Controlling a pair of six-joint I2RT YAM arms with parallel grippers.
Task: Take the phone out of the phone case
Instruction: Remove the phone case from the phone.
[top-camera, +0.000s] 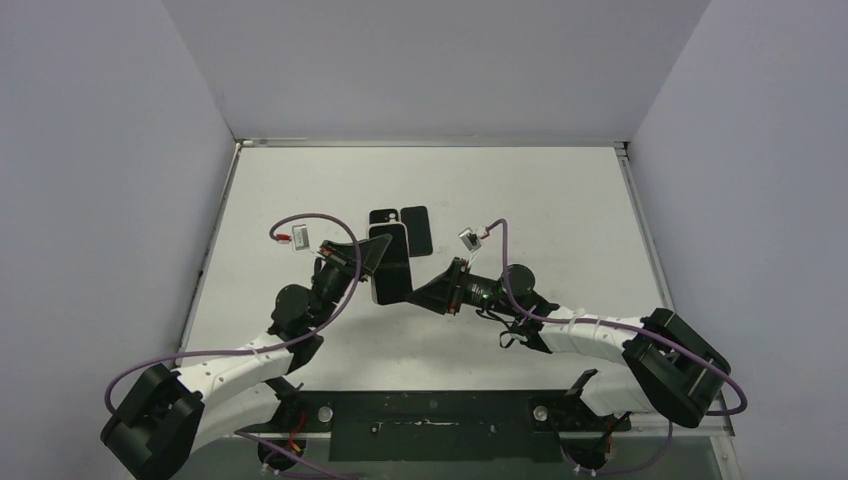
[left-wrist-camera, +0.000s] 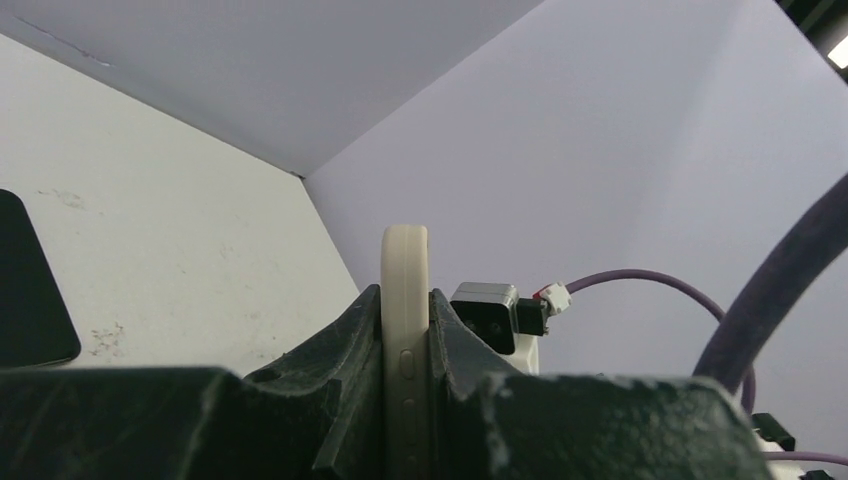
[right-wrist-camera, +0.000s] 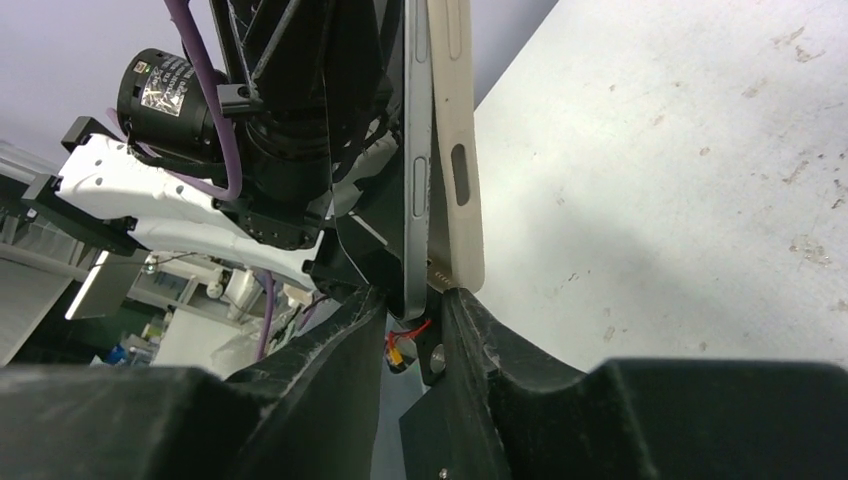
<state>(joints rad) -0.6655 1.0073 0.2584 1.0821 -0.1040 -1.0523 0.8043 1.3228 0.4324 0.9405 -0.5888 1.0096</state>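
The phone (top-camera: 393, 280) in its cream phone case (top-camera: 388, 238) is held up off the table between both arms. My left gripper (top-camera: 368, 262) is shut on the case's edge; in the left wrist view the cream case (left-wrist-camera: 405, 270) is clamped between the jaws of that gripper (left-wrist-camera: 405, 305). In the right wrist view the grey phone (right-wrist-camera: 417, 190) has come away from the case (right-wrist-camera: 456, 150) at the lower corner. That phone corner sits between the narrowly parted jaws of my right gripper (right-wrist-camera: 412, 298), with a small gap on the case side. The right gripper (top-camera: 428, 293) is at the phone's near right corner.
Two dark phones (top-camera: 383, 216) (top-camera: 416, 230) lie flat on the white table just beyond the held phone. A dark phone (left-wrist-camera: 30, 285) shows at the left of the left wrist view. Grey walls enclose the table (top-camera: 540, 200) on three sides.
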